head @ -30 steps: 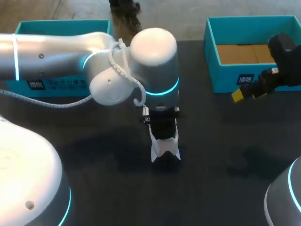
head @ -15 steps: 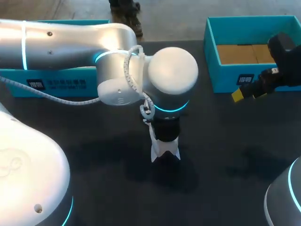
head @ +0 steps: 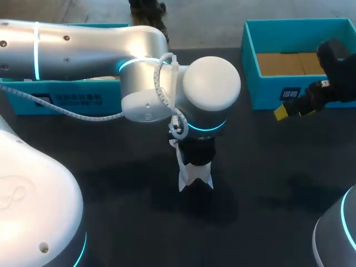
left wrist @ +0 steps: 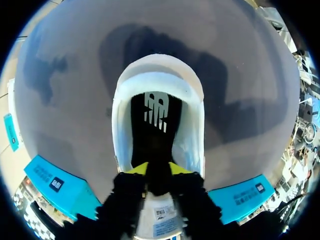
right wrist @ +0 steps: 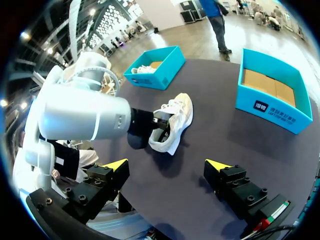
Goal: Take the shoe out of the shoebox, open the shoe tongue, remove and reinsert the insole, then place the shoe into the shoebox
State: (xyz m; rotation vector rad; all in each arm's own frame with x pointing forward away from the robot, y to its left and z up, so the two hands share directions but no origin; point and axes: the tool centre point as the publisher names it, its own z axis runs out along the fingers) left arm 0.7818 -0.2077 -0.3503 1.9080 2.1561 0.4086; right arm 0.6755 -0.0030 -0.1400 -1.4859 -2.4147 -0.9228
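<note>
- The white sneaker (head: 194,177) lies mid-desk, outside the teal cardboard shoebox (head: 267,93) at far right, so its mouth is open to reach.
- The left end effector (left wrist: 158,170) sits in that mouth, apparently pinching the black insole (left wrist: 155,112) to lift it.
- The right end effector (right wrist: 167,167) hovers spread and empty, out of the way.

Left arm (head: 167,83) blocks the shoe (head: 194,177) from above (open table (head: 267,172) toward the shoebox (head: 267,95)).

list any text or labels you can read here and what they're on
Right box, front: dark label, reads "得物".
Left box, front: dark label and a line of print, too blurred to read.
Insole: white striped logo, no legible letters.
Tag at the shoe opening: small print, unreadable.
</note>
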